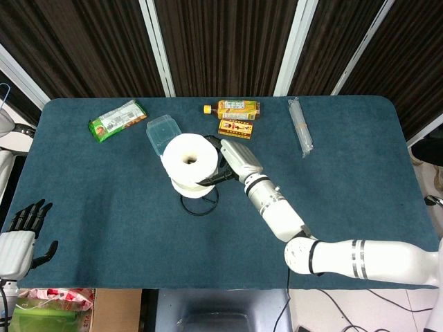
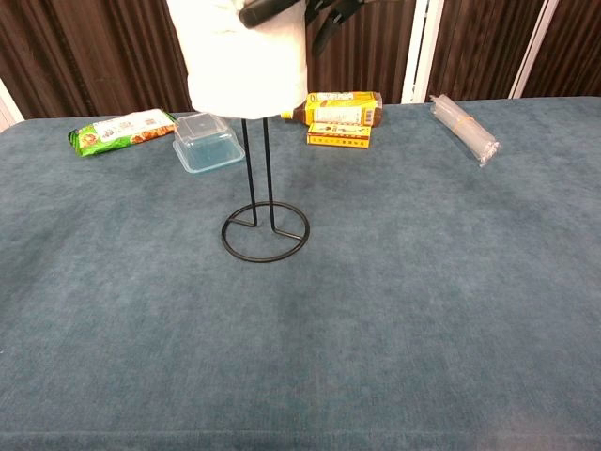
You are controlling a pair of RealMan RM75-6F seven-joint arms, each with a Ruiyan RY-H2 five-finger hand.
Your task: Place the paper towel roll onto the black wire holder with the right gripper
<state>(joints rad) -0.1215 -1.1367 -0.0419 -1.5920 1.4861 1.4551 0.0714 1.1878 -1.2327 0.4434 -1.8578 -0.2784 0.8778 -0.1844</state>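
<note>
The white paper towel roll (image 1: 188, 161) (image 2: 246, 61) sits threaded over the upright rods of the black wire holder (image 2: 264, 231), well above its ring base (image 1: 199, 201). My right hand (image 1: 223, 164) grips the roll from its right side; in the chest view its dark fingers (image 2: 324, 19) show at the roll's top edge. Down at the lower left of the head view my left hand (image 1: 24, 232) is off the table, fingers spread and holding nothing.
Along the far edge lie a green snack packet (image 1: 117, 120), a clear plastic box (image 2: 208, 141), a tea bottle (image 1: 237, 108) with a flat yellow box (image 1: 237, 128) in front, and a sleeve of clear tubes (image 1: 302, 125).
</note>
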